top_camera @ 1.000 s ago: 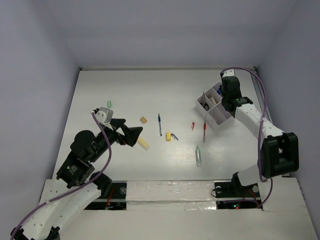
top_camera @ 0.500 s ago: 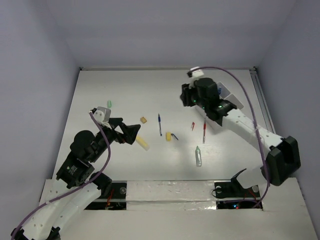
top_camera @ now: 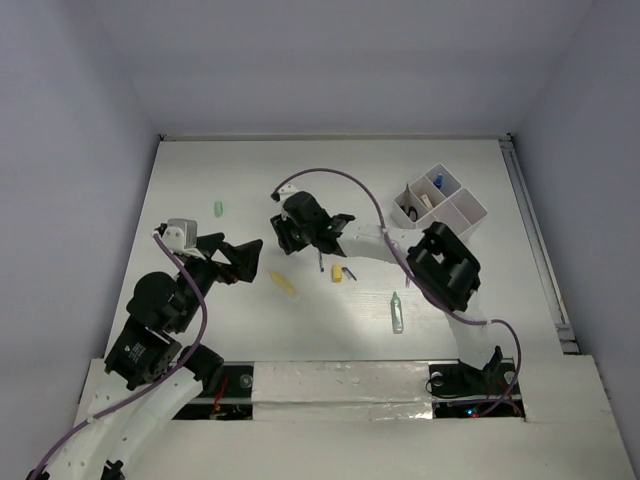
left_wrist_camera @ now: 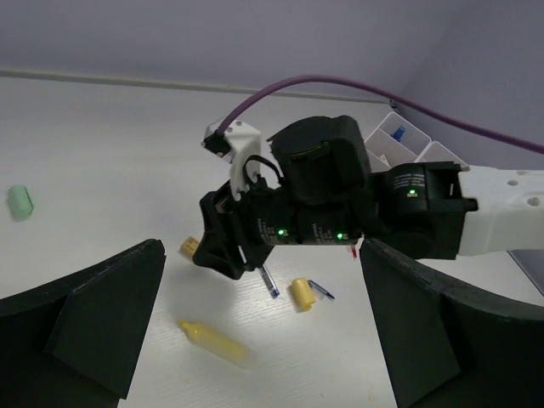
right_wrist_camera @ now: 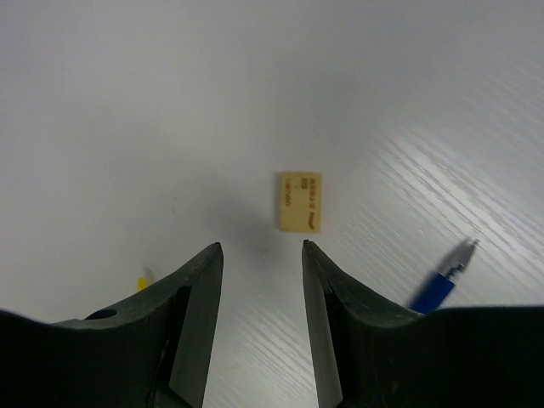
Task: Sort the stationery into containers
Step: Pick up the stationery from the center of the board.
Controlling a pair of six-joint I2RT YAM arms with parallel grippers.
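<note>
The right fingers (right_wrist_camera: 191,314) are being held partly apart above the tabletop (top_camera: 240,180), with nothing gripped between them. A small tan eraser (right_wrist_camera: 300,202) is lying flat just beyond their gap, apart from both tips. A blue pen (right_wrist_camera: 438,289) is lying near the eraser, off to one side.

The right arm is being stretched across the tabletop toward the left side, well apart from the white organizer tray (top_camera: 470,210), which is standing toward the far right corner. Black-handled scissors (top_camera: 412,212) and a small blue item (top_camera: 438,183) are being held in separate compartments of the tray.

The left fingers (left_wrist_camera: 93,314) are being held wide open and empty, pointed toward the right arm's wrist. A yellow stick (top_camera: 284,284) is lying loose on the tabletop just beyond their tips. A short yellow piece (top_camera: 338,273) is lying beside the pen, and a clear tube (top_camera: 397,312) is lying nearer the arm bases. A small green item (top_camera: 217,208) is lying alone on the left side.
</note>
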